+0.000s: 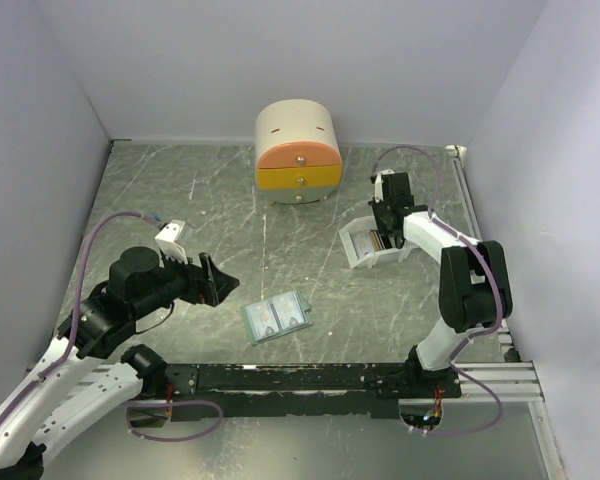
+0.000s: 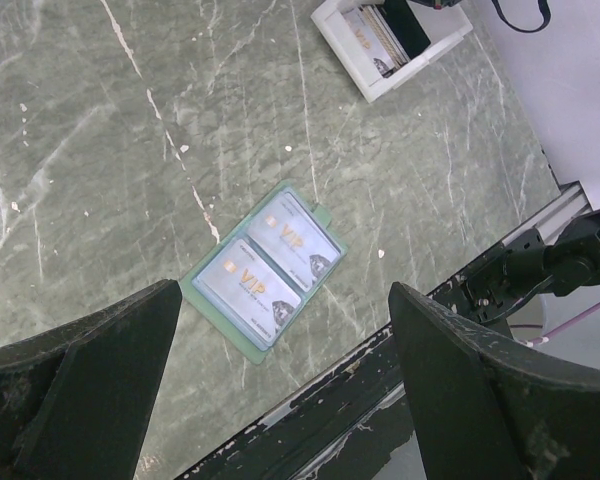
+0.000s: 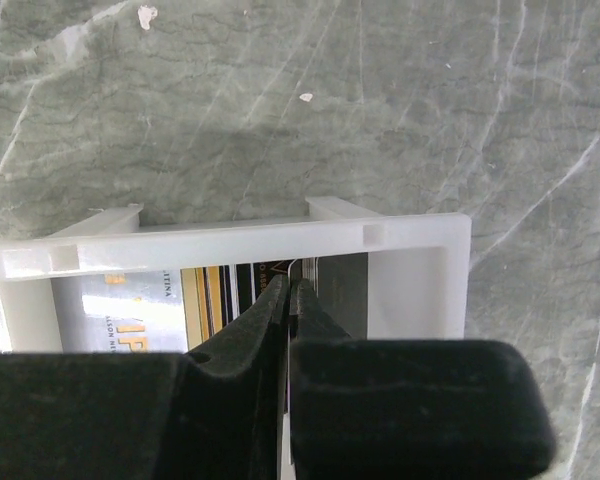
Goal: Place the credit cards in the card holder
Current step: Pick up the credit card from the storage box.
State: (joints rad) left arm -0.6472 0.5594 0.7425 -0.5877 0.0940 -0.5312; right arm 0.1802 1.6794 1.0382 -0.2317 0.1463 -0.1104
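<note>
The card holder (image 1: 276, 318) lies open and flat on the tabletop (image 1: 180, 190), pocket side up. In the top view its long axis runs left to right, with the right end tilted a little away from the arm bases. It is grey-green around the rim, and a small tab sticks out of 1 short edge. Its 2 translucent pockets sit side by side along the long axis, and each shows a pale card with gold "VIP" lettering.

The other credit cards (image 1: 378, 240) are packed in a white tray (image 1: 358, 258), which sits beyond and to the right of the card holder, well apart from it. In the right wrist view they stand close together on edge. Most are dark with pale stripes, and 1 pale face with gold letters shows at the left end of the row.

The right tool (image 1: 383, 232) reaches down into that tray. Its fingers (image 3: 250, 340) are pressed together with only a thin slit between them, their tips among the card edges. Whether a card is clamped in the slit cannot be told.

The left tool (image 1: 208, 280) hangs just left of the card holder, above the tabletop, with its fingers (image 2: 90, 370) spread wide and nothing between them.

A round cream-and-orange drawer box (image 1: 298, 150) stands far beyond the card holder, by the back wall
</note>
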